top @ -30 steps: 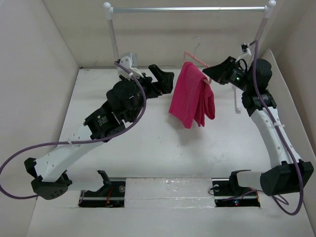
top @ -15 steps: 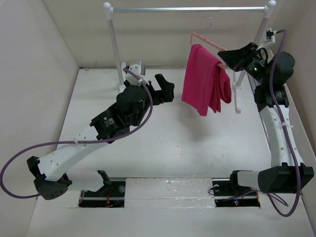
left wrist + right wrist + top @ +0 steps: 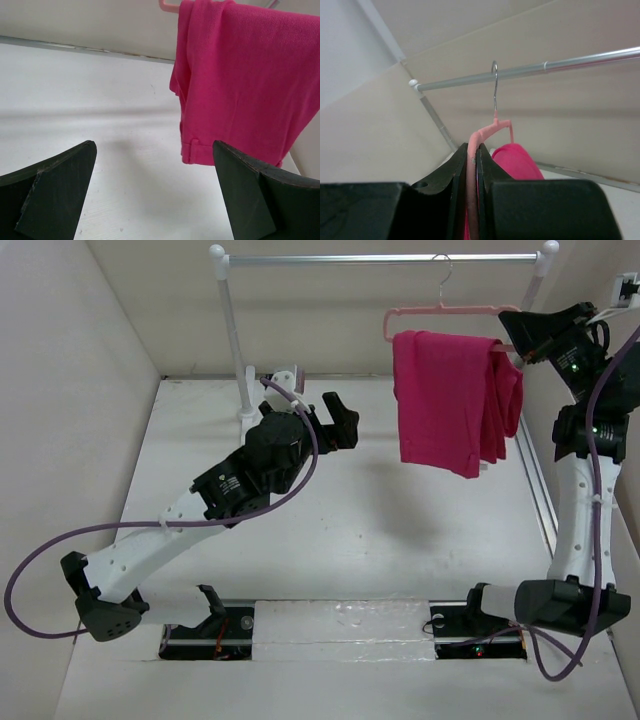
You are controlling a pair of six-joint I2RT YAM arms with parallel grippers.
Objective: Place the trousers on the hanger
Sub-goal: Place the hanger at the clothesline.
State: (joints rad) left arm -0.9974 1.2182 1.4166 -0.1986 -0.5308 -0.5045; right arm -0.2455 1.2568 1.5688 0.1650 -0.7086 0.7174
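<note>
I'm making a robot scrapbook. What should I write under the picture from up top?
The right end effector holds a hanger draped with pink trousers up by the rack bar.

Trousers [image 3: 448, 400]: soft, matt magenta cloth with a fine knit-like grain.
Hanger [image 3: 440, 309]: smooth pale-pink coating that looks like plastic, with a thin bare metal wire hook [image 3: 494, 92].
Rack bar [image 3: 380, 258]: shiny silver metal.
Rack posts [image 3: 229, 320]: smooth white finish.
Table [image 3: 350, 530]: white, matt, faintly speckled.
Walls [image 3: 80, 390]: pale, flat, matt panels.
Left gripper [image 3: 154, 147]: matt black plastic fingers [image 3: 55, 192], slightly rough at the edges.
Right gripper [image 3: 473, 151]: smooth black plastic with a dull sheen.
</note>
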